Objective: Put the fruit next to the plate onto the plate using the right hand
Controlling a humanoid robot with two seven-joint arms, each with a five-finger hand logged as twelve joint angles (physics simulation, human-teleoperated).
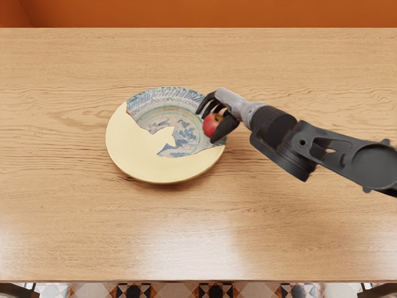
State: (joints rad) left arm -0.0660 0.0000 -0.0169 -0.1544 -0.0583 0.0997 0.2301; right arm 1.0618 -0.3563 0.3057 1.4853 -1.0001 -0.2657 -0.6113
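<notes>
A round plate (pixel 139 152) lies on the wooden table, cream-yellow with a blue patterned patch on its upper right part. My right hand (pixel 214 115) comes in from the right edge and hovers over the plate's right rim. Its dark fingers are curled around a small red apple (pixel 211 124), which is partly covered by them. I cannot tell whether the apple touches the plate or hangs just above it. The left arm does not show.
The wooden table (pixel 198 236) stretches wide on all sides of the plate. An orange wall runs along the far edge. My right forearm (pixel 310 149) crosses the table's right half at a slant.
</notes>
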